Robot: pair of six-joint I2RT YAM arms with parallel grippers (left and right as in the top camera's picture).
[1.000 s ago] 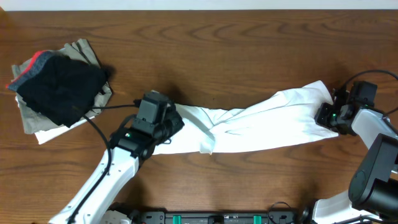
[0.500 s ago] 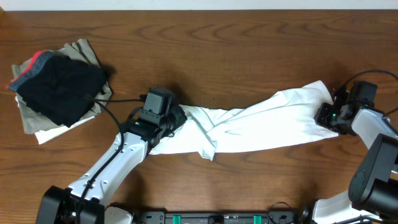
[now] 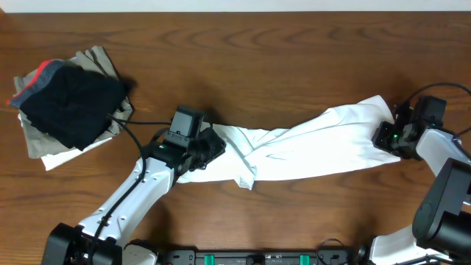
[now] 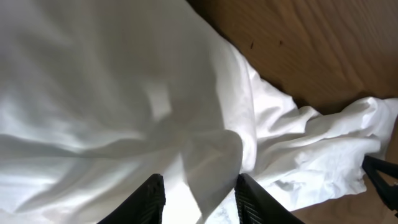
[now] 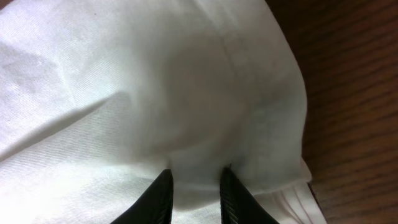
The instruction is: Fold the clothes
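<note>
Since earlier frame: my left gripper [image 3: 208, 147] shifted right, jaws now parted over left end. White clothes [image 3: 309, 147] stretched across surface [image 3: 257, 59], centre to right. My right gripper [image 3: 388, 137] narrow, parted over right end. Cloth judged thin, limp; grasp at corners.

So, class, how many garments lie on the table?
3: a white garment across the middle-right; a black garment atop a khaki-grey garment at far left. White cloth under that pile may be a fourth.

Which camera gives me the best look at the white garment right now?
Overhead: it shows nearly the whole white garment stretched across the table, its left end partly hidden under an arm. Each wrist view shows mostly close-up folds at one end.
</note>
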